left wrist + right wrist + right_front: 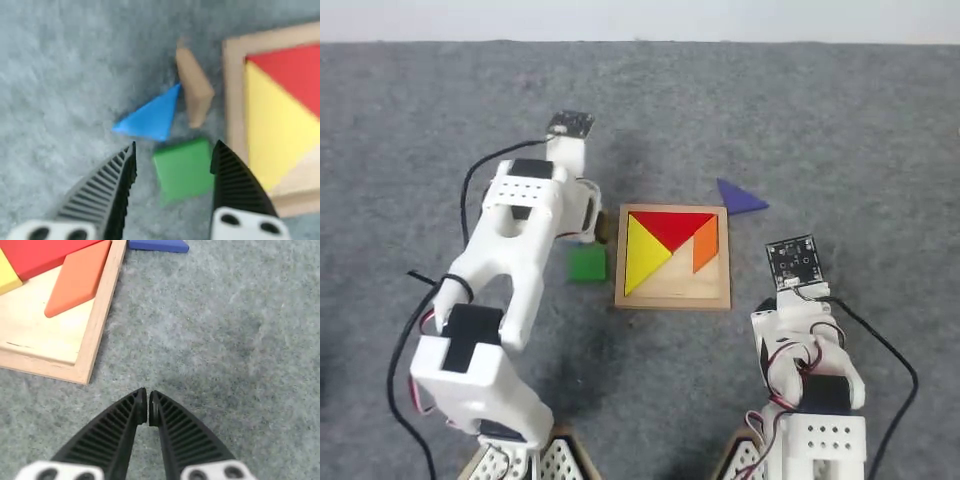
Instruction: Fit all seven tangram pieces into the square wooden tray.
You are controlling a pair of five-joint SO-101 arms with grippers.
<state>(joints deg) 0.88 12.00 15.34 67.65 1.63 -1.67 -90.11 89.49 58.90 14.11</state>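
Working from the left, we find the left pincer (175, 147) spread wide over the green square (182, 170), gripping nothing. The blue triangle (150, 117) and tan piece (194, 92) lie beside the wooden tray (672, 298). The tray holds the red triangle (670, 227), yellow triangle (642, 255) and orange parallelogram (705, 245). A purple triangle (740, 197) lies on the table (840, 130) off its far right corner. The right pincer (148, 400) is closed on nothing near the tray's near right corner.

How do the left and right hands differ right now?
Left hand is open; right hand is shut, holding nothing. Left hand frames the green square; right hand points at bare carpet beside the tray. Both have black ribbed fingers.
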